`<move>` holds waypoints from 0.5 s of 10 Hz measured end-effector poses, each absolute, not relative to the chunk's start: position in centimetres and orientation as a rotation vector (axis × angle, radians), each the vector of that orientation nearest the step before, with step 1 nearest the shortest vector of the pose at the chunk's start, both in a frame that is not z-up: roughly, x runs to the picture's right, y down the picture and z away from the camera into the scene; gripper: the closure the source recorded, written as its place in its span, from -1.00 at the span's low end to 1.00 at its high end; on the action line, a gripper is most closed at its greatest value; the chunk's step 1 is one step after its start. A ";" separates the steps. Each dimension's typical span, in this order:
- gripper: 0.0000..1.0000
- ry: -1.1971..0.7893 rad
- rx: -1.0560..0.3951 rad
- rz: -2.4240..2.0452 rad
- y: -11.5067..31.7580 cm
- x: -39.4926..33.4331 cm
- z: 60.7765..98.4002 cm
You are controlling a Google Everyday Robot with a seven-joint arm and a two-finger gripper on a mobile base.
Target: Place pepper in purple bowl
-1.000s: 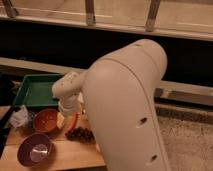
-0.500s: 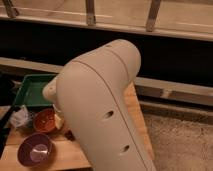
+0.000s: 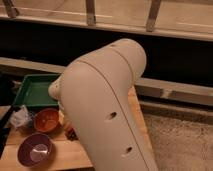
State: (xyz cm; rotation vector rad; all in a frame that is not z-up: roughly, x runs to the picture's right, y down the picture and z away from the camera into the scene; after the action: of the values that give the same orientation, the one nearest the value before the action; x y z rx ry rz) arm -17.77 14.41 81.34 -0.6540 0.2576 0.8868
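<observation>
The purple bowl (image 3: 36, 149) with a pale shiny inside stands on the wooden table (image 3: 62, 156) at the front left. The red chili pepper is hidden behind my arm. My big cream arm casing (image 3: 107, 110) fills the middle of the view and reaches down over the table just right of the bowls. The gripper is partly hidden behind the casing, somewhere over the table right of the orange bowl, so it is only partly in view. Nothing shows inside the purple bowl.
An orange-red bowl (image 3: 47, 120) stands just behind the purple one. A green tray (image 3: 34, 90) lies at the back left. A crumpled pale bag (image 3: 20, 118) lies at the left edge. A bit of dark red grapes (image 3: 70, 133) shows at the arm's edge.
My arm has swung further over the table and to the left. It now covers the pepper and most of the grapes, which showed a second ago.
</observation>
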 end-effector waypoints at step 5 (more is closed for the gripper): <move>-0.60 0.178 -0.737 0.889 15.6 -18.2 82.2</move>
State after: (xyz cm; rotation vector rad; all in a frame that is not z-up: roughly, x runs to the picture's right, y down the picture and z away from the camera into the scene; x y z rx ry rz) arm -18.25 15.58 82.15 -0.7370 0.1785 0.8891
